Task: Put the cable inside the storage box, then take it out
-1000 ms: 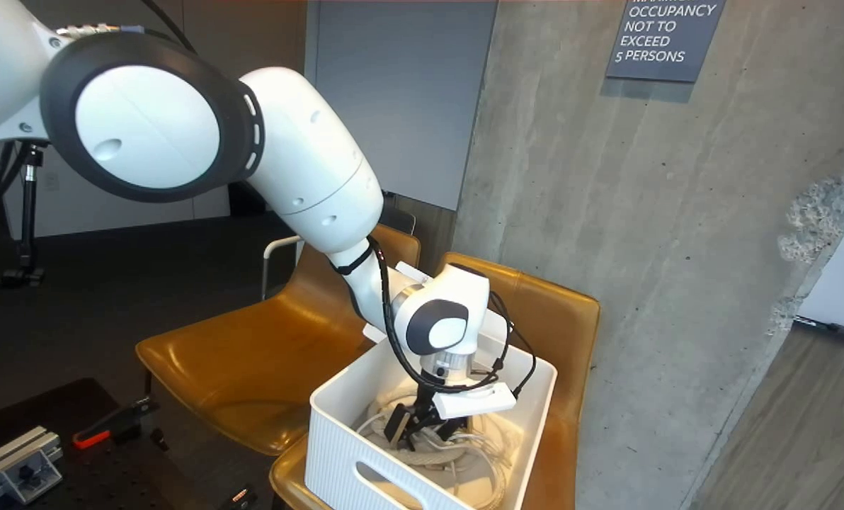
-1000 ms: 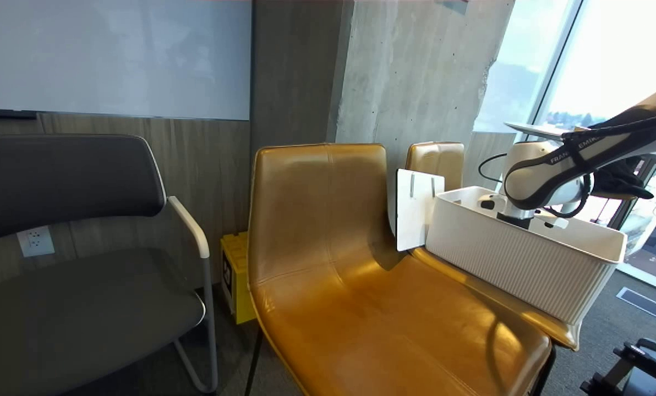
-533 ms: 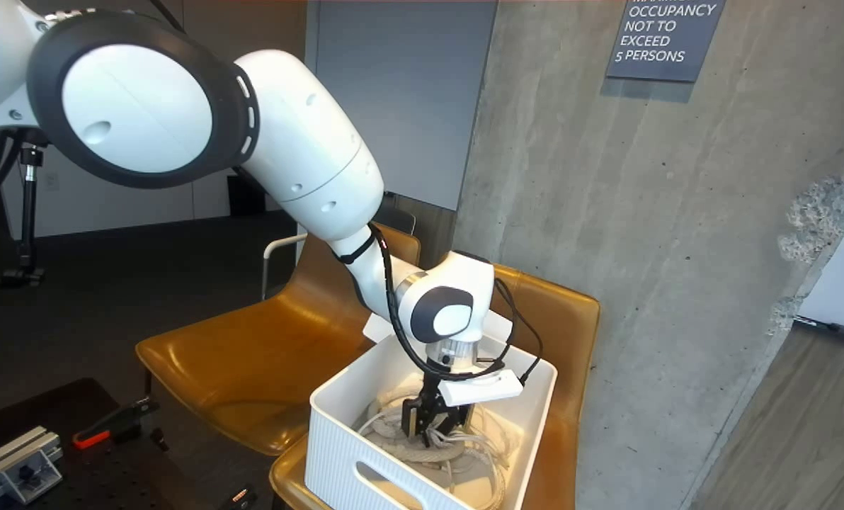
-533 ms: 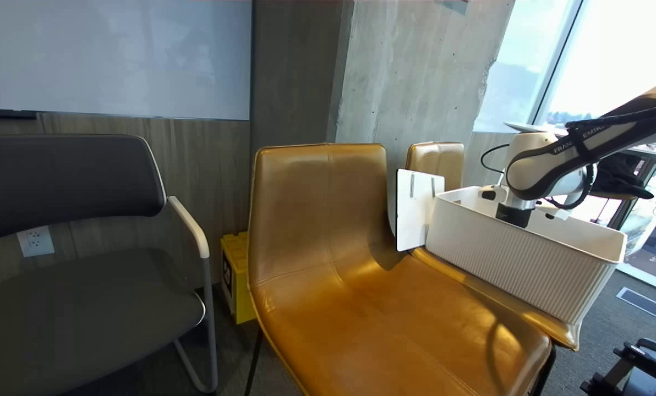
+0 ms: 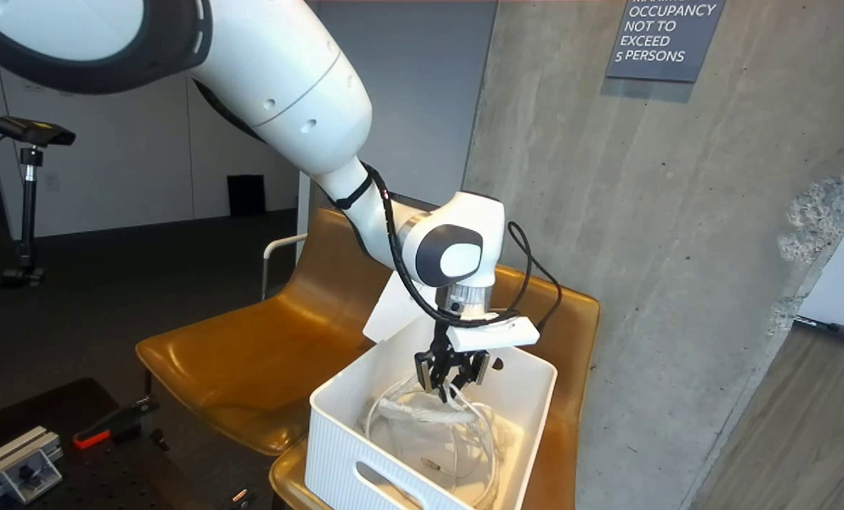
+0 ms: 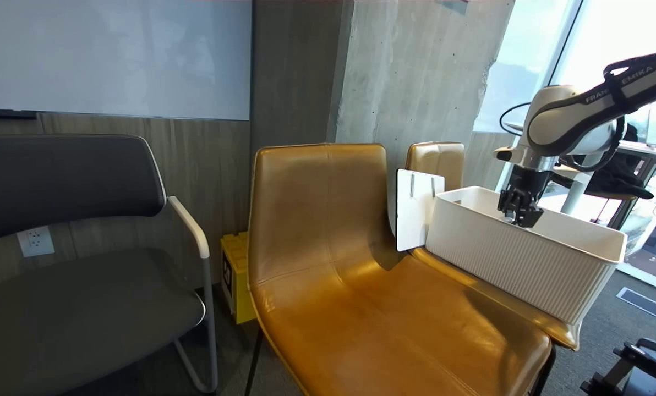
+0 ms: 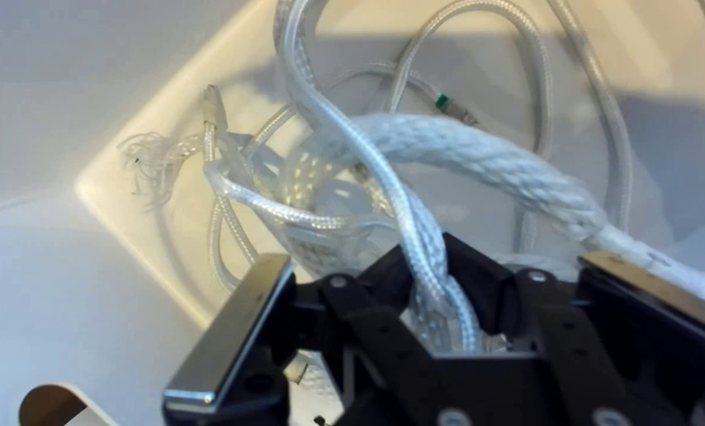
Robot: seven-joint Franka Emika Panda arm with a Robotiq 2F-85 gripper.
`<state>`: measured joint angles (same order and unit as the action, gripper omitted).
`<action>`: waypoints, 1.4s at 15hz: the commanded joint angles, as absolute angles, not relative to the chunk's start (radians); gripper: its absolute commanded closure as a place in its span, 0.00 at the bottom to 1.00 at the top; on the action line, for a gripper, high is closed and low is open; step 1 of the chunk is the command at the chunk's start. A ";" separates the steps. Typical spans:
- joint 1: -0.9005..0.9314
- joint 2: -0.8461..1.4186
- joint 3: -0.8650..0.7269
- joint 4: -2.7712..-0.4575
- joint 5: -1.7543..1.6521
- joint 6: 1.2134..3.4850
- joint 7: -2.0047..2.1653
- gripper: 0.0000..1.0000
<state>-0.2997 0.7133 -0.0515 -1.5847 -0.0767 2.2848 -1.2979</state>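
The white storage box [image 5: 348,446] stands on a tan chair, its lid [image 5: 398,309] hanging back at the far end. Inside, the cream cable [image 5: 422,414] lies in loose loops, partly lifted toward my gripper [image 5: 452,393]. In the wrist view, thin braided strands of the cable [image 7: 382,171] run up between the black fingertips, and my gripper [image 7: 428,260] is closed around them. A thicker rope length [image 7: 482,154] arches behind. Only the gripper's upper part shows above the box wall [image 6: 526,269] in an exterior view; there the cable is hidden.
A second tan chair [image 5: 259,354] stands beside the box. A concrete wall [image 5: 641,248] rises behind. At the lower left lie a red-and-black tool [image 5: 114,423] and a metal rail [image 5: 15,464]. A dark armchair [image 6: 86,308] stands farther off.
The gripper has closed on strands of the cable and risen from the box's bottom toward its rim. Part of the cable has come up with it.
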 commanded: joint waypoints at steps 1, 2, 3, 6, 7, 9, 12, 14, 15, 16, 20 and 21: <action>-0.292 0.539 -0.048 -1.653 -0.071 2.213 -1.265 0.96; -0.287 0.503 -0.048 -1.648 -0.069 2.184 -1.259 0.96; -0.281 0.469 -0.046 -1.635 -0.064 2.152 -1.250 0.96; -0.253 0.365 -0.037 -1.605 -0.047 2.069 -1.224 0.96; -0.239 0.330 -0.032 -1.602 -0.044 2.054 -1.216 0.96; -0.203 0.264 -0.021 -1.588 -0.036 2.023 -1.201 0.96; -0.137 0.184 0.006 -1.558 -0.029 1.983 -1.178 0.96; -0.088 0.145 0.030 -1.529 -0.023 1.957 -1.158 0.96; -0.061 0.131 0.045 -1.511 -0.020 1.940 -1.144 0.96; -0.032 0.120 0.061 -1.490 -0.020 1.923 -1.128 0.96; 0.070 0.122 0.123 -1.407 -0.025 1.877 -1.062 0.96; 0.089 0.132 0.135 -1.386 -0.027 1.872 -1.054 0.96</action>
<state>0.0469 0.1099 0.1088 -1.4564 -0.0303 1.9102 -1.0801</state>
